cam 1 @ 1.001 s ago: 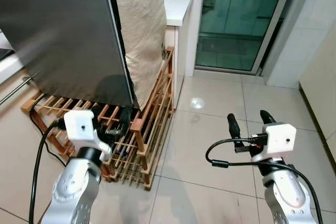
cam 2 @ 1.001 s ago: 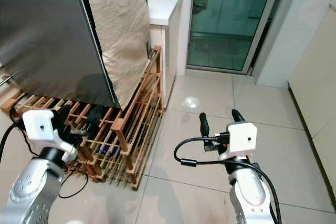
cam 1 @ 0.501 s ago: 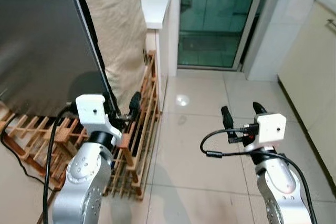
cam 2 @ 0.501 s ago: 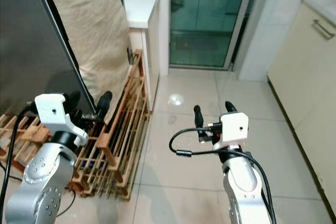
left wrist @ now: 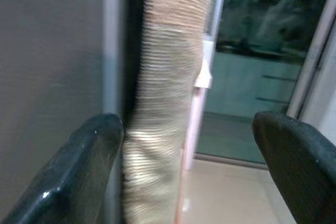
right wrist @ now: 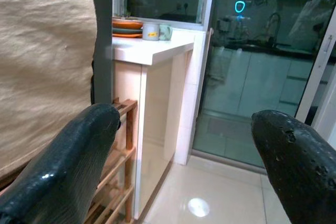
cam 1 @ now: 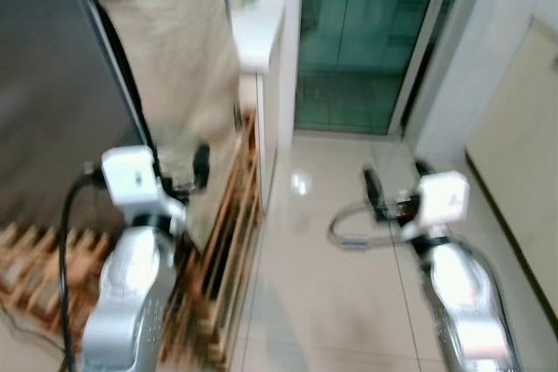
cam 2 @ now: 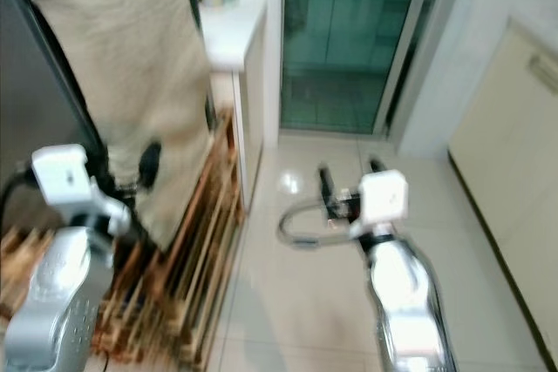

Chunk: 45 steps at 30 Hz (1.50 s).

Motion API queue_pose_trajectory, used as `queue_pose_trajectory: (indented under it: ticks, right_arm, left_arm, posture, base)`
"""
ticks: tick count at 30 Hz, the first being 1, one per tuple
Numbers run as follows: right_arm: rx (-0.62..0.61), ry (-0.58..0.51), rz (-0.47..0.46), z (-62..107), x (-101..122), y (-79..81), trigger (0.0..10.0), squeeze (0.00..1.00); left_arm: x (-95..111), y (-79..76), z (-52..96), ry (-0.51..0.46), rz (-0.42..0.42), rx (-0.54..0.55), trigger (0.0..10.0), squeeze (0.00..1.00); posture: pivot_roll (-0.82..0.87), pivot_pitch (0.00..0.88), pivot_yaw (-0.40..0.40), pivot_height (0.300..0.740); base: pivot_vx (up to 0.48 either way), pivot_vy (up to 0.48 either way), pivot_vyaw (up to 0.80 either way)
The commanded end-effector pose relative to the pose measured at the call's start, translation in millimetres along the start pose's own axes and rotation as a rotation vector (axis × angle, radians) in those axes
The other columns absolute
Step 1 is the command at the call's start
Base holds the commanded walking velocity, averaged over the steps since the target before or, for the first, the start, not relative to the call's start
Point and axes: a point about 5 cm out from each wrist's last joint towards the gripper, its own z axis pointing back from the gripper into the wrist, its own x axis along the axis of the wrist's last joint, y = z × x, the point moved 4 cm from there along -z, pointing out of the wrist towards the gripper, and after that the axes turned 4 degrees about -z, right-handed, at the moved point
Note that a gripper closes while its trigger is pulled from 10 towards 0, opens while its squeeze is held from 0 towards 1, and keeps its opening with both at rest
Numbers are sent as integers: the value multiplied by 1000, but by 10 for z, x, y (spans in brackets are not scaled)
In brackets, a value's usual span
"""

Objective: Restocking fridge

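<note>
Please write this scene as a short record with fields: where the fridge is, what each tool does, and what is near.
fridge: on robot's left, grey door closed
cover: beige, hangs on fridge's side
rack: wooden, on floor under fridge
left tool: open, empty, at fridge's door edge
right tool: open, empty, over floor
counter: white, with cups and plates
glass door: ahead
picture: blurred

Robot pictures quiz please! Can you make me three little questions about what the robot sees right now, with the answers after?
1. True or false: both grippers are open and hold nothing.
2. What stands on the white counter: A) a mug and stacked plates, B) a kettle, C) a plant?
3. What lies on the floor under the beige cloth?

Key:
1. True. The left gripper and right gripper both have their fingers spread with nothing between them.
2. A: a mug beside orange plates.
3. A wooden rack.
</note>
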Motion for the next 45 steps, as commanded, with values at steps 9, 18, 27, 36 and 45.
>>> queue_pose_trajectory:
  ticks: [9,18,27,36,45]
  right_arm:
    - [-11,8,16,7,-23,-68,10000,0]
    - [5,-4,8,-42,11,-7,10000,0]
    - [-5,0,9,-19,7,-24,10000,0]
    - [-2,2,6,-24,1,-14,10000,0]
    - [-1,6,5,-7,-14,0,10000,0]
  left_arm:
    - [-26,-112,-126,48,-11,-68,10000,0]
    - [-138,-135,-541,128,-16,-27,10000,0]
    - [-142,-119,-690,140,-1,47,10000,0]
    - [-121,-281,-788,129,27,1,10000,0]
    - [-84,-235,-993,116,-9,40,10000,0]
  posture:
    - [-142,0,42,740]
    - [-150,0,44,740]
    - [-172,0,53,740]
    - [-171,0,54,740]
    - [-181,0,65,740]
  base:
    - [0,0,0]
    - [0,0,0]
    - [0,0,0]
    - [0,0,0]
    - [0,0,0]
